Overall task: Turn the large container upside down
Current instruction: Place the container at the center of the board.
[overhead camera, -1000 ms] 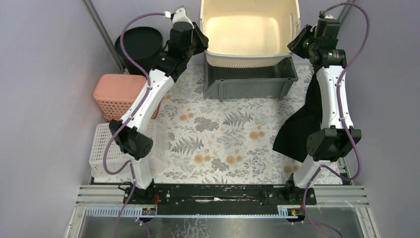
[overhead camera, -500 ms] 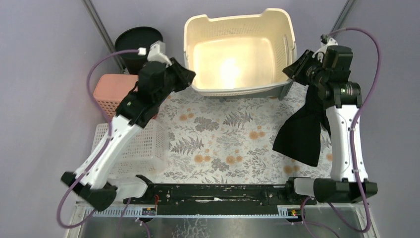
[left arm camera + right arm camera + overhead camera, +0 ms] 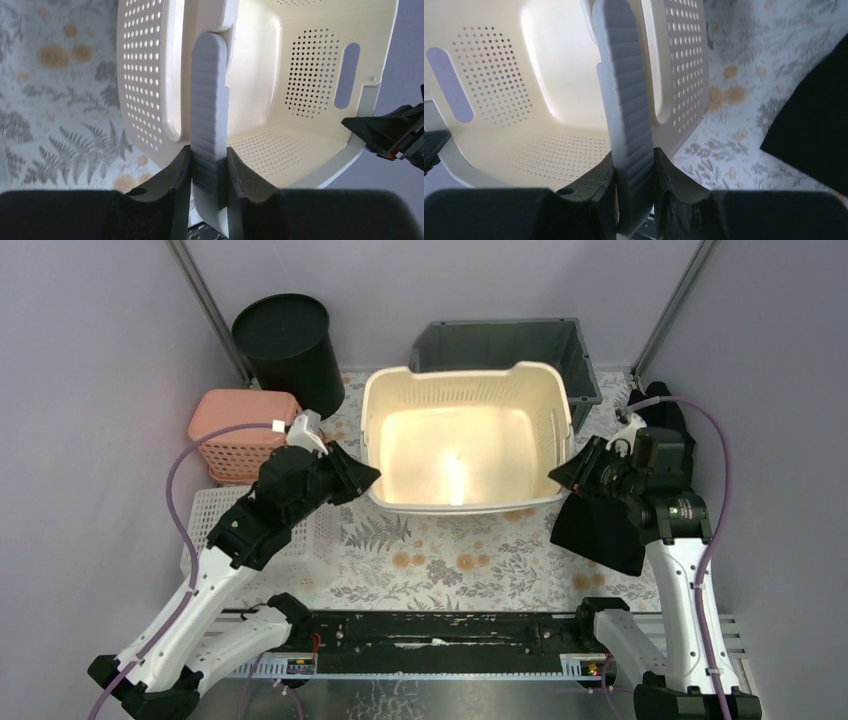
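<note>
The large container (image 3: 455,445), a single cream perforated tub, sat between the two grippers with its mouth facing up. The left gripper (image 3: 362,478) clamped the rim at the tub's 9 o'clock side, and the right gripper (image 3: 562,474) clamped the rim at 3 o'clock. Each pair of jaws was drawn narrow on the thin side wall, beside a handle slot. Whether its base touched the floral table (image 3: 450,550) or hung just above could not be told from overhead. Around it there was one of each thing: a grey bin (image 3: 500,340) at 12 o'clock, a black bucket (image 3: 285,340) at 10, a pink basket (image 3: 238,425) at 9, a white basket (image 3: 215,530) at 8, and a black cloth (image 3: 600,535) at 4.
</note>
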`<control>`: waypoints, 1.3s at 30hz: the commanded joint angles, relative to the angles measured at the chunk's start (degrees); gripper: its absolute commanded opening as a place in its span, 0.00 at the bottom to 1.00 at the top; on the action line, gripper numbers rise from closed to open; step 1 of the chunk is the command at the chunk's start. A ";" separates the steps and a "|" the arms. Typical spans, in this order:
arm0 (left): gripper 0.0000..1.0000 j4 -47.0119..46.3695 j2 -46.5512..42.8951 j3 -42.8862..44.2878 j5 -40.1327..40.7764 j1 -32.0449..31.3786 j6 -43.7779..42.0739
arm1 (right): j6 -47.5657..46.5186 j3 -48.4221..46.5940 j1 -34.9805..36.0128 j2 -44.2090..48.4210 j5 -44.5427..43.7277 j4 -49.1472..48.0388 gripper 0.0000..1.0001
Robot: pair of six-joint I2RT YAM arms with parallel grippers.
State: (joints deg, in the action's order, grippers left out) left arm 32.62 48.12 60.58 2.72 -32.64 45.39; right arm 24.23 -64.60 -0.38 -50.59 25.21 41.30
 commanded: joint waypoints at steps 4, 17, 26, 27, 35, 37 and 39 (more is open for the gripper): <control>0.10 0.16 -4.93 -9.20 -2.82 -0.22 2.84 | 1.62 7.89 -0.58 5.51 3.11 -5.64 0.00; 0.15 2.14 -6.83 -15.87 -2.75 -1.01 4.84 | 2.08 15.66 -0.59 8.45 3.63 -6.74 0.00; 0.45 5.19 -7.95 -16.45 -2.02 -1.11 4.96 | 1.74 18.17 -0.58 9.56 3.00 -5.48 0.20; 0.48 5.26 -7.88 -16.40 -2.15 -1.13 4.97 | 1.69 18.38 -0.58 9.69 3.00 -5.46 0.25; 0.74 5.60 -8.08 -15.93 -2.46 -1.12 4.70 | 1.26 18.90 -0.58 10.38 2.25 -3.91 0.53; 0.78 5.61 -8.25 -15.49 -2.31 -1.08 4.23 | 1.17 18.90 -0.58 10.48 2.04 -3.63 0.60; 0.79 5.88 -8.09 -14.75 -2.16 -1.10 3.98 | 1.08 18.83 -0.58 10.46 1.87 -3.33 0.64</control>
State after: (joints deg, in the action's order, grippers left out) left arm 37.47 40.69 44.31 0.05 -34.00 50.41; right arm 25.34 -44.45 -0.89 -40.69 25.82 40.01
